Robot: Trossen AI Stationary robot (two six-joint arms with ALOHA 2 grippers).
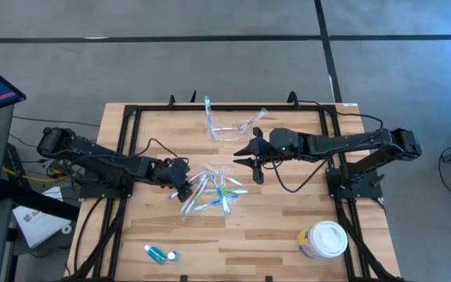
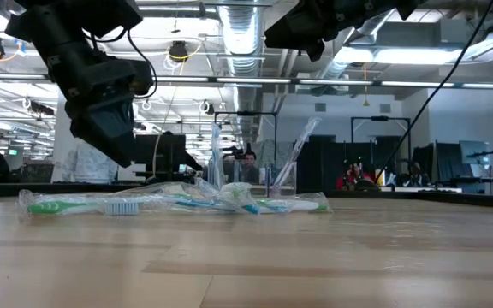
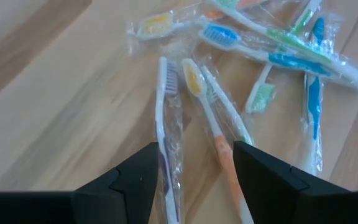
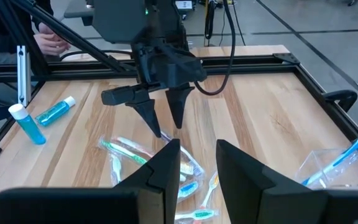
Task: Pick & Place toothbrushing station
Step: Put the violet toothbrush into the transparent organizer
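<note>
Left hand (image 1: 185, 190): low over the near end of the toothbrush pile, its two fingers apart, with two wrapped brush handles lying between them on the wood; nothing is gripped.
Right hand (image 1: 247, 154): above the table between the pile and the holder, fingers parted with a gap between them, holding nothing.
Toothbrush pile (image 1: 212, 191): wrapped brushes in clear sleeves, crossing one another at the table's middle, green, blue, orange and white.
Toothbrushing station (image 1: 237, 127): clear plastic holder at the far edge of the table, well apart from the pile; two wrapped toothbrushes stand in it, one nearly upright and one tilted.
White-lidded tub (image 1: 324, 239): near the right front corner, lid on.
Blue tube (image 1: 160, 254): lying flat at the front edge.
Table (image 1: 288, 211): pale wooden planks inside a black frame.
Room: open office with ceiling ducts and lamps; people sit at desks in the background.
</note>
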